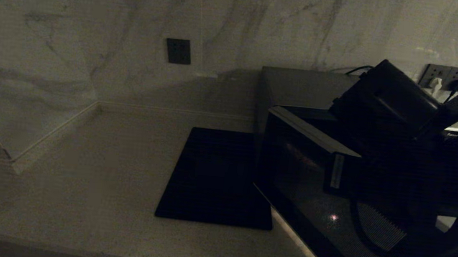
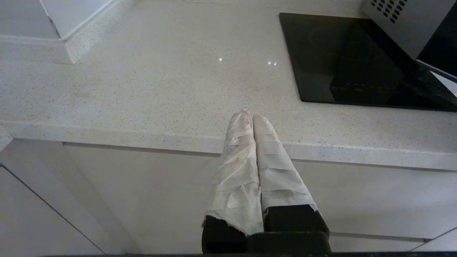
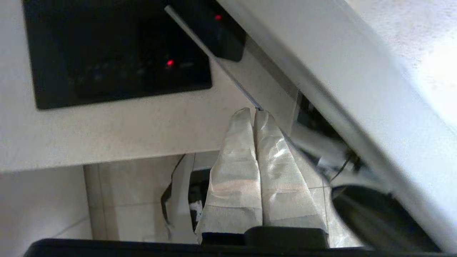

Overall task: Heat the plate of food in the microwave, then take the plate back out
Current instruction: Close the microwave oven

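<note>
Head view is very dark for me; the right arm (image 1: 402, 116) is a black mass covering most of the microwave (image 1: 299, 93), and I can't pick out its gripper there. The microwave door (image 1: 313, 174) stands swung out toward me, dark glass with a dotted mesh patch and one small glint; its lower edge runs off frame. I can't see into the cavity, and the plate shows in no view, so I can't say where it is.

Right gripper (image 3: 254, 113): both fingers wrapped in creased whitish tape, pressed flat together, nothing between them. The tips sit at the thin edge of the door (image 3: 214, 60), whether touching I can't tell. The pale slab crossing that view is blurred; I can't name it for sure.

Left gripper (image 2: 252, 117): same taped fingers, closed on nothing, parked in front of the counter edge (image 2: 142, 132), over white cabinet fronts.

Counter (image 2: 142, 71) is pale speckled stone, glossy. Flat black square mat (image 1: 216, 177) lies on it just beside the microwave, smooth and reflective. Wall (image 1: 75, 25) is veined marble; a dark square plate (image 1: 178, 51) on it, and a socket (image 1: 446, 78) with plugs behind the microwave, partly hidden by the arm.
</note>
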You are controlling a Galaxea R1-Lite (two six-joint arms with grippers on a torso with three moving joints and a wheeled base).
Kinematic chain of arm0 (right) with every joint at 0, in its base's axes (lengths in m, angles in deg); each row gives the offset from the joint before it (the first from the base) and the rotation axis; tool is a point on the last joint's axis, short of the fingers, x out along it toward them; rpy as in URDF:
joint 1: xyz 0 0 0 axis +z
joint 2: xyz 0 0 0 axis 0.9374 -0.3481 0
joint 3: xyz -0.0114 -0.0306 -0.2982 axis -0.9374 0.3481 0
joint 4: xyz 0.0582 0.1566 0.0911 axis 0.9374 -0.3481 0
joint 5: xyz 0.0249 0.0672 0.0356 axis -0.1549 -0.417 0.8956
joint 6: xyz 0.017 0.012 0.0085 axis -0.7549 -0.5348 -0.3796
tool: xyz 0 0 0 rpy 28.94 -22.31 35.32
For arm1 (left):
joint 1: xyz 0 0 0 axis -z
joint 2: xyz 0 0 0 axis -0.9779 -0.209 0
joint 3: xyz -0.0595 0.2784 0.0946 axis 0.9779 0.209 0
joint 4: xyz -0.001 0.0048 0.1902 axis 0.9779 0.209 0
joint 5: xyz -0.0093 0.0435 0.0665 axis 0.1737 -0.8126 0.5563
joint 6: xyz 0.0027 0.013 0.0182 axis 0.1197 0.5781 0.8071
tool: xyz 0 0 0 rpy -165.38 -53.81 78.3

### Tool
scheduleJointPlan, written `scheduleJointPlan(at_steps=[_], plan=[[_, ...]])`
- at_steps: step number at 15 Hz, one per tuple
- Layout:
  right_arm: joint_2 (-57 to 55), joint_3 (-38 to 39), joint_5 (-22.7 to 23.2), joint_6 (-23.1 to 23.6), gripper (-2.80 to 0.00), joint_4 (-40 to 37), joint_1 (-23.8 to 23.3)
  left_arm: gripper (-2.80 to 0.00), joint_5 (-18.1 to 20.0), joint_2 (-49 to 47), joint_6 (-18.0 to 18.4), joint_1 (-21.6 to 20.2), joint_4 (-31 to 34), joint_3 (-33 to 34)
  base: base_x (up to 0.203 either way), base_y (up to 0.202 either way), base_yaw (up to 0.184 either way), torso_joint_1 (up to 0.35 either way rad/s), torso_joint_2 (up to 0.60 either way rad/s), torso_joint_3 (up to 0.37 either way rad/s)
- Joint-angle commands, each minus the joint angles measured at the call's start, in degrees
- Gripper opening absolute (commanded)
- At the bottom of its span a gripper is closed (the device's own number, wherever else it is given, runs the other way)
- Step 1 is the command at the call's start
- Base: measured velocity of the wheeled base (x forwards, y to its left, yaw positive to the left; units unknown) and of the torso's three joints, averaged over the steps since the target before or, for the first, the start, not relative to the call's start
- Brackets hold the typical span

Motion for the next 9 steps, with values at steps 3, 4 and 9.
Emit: scheduleJointPlan(at_steps=[3, 4, 9], plan=[[1.0, 0.9, -0.2, -0.3, -2.8, -0.1, -5.8, -2.8, 0.0, 0.0, 0.0, 0.0, 0.0, 0.0, 0.0, 0.0, 0.0, 0.0, 0.0, 0.0], [1.0, 0.9, -0.2, -0.3, -2.8, 0.5, -7.8, -2.8, 0.0, 0.0, 0.0, 0.0, 0.0, 0.0, 0.0, 0.0, 0.0, 0.0, 0.0, 0.0], [0.8, 0.9, -0.1, 0.3, -2.8, 2.8, -16.3, -2.8, 0.0, 0.0, 0.0, 0.0, -0.1, 0.0, 0.0, 0.0, 0.0, 0.0, 0.0, 0.0]])
